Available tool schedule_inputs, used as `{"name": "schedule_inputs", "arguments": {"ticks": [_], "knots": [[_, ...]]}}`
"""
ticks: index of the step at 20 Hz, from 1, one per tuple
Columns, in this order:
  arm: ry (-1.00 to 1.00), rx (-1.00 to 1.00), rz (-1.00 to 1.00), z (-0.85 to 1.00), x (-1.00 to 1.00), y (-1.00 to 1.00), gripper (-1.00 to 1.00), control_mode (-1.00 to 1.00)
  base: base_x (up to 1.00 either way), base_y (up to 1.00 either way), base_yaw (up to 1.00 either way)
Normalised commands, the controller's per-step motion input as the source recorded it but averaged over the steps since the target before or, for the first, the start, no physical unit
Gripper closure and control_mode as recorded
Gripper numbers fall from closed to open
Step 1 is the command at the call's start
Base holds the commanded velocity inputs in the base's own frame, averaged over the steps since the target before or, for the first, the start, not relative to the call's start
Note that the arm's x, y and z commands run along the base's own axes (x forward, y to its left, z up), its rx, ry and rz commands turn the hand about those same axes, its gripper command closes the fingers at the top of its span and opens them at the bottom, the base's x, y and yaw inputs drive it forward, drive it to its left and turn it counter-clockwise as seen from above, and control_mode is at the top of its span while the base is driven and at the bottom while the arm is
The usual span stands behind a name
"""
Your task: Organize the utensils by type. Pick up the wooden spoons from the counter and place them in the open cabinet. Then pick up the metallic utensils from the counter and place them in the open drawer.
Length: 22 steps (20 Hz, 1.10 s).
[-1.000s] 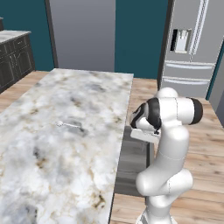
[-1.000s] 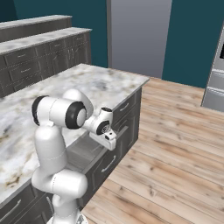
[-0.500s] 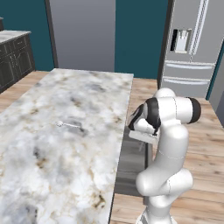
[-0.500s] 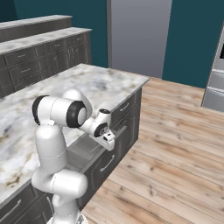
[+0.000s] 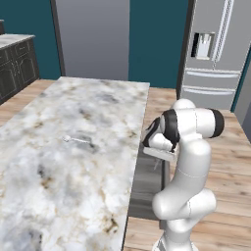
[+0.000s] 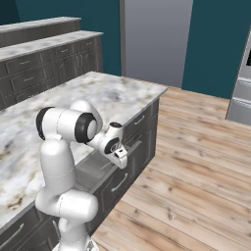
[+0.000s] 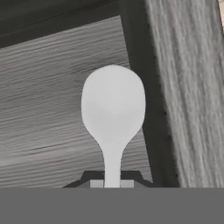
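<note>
Currently the jaws of the white arm's two-finger gripper point(image 7: 112, 183) are closed on the slim handle of a small silver-grey metal spoon point(image 7: 113, 114). In the hand view, the spoon's long axis runs from 6 o'clock to 12 o'clock, with the handle at the jaws and the oval bowl pointing to 12 o'clock. The bowl is smooth, pale grey and matte, narrowing into a thin straight neck.

The spoon hangs over the grey wood-grain floor of the wide shallow open drawer point(image 7: 48, 109), close to a dark inner wall at 3 o'clock. In the left base view, the gripper point(image 5: 158, 156) sits over the drawer point(image 5: 147, 181) beside the marble table point(image 5: 63, 166). A second thin silver utensil point(image 5: 78, 140) lies flat on the table, its long axis running roughly 10 to 4 o'clock.
</note>
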Motion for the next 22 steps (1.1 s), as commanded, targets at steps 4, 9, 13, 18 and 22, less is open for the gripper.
{"name": "schedule_inputs", "arguments": {"ticks": [4,9,13,18,22], "knots": [[0.00,0.00,0.00,-0.39,-0.11,-0.35,1.00,-1.00,0.00,0.00,0.00],[0.03,0.00,0.00,-0.42,-0.18,-0.43,1.00,-1.00,0.00,0.00,0.00],[0.03,0.00,0.00,-0.44,-0.18,-0.43,1.00,-1.00,0.00,0.00,0.00],[0.02,0.00,0.00,-0.44,-0.18,-0.43,1.00,-1.00,0.00,0.00,0.00],[0.03,0.00,0.00,-0.43,-0.16,-0.44,1.00,-1.00,0.00,0.00,0.00]]}}
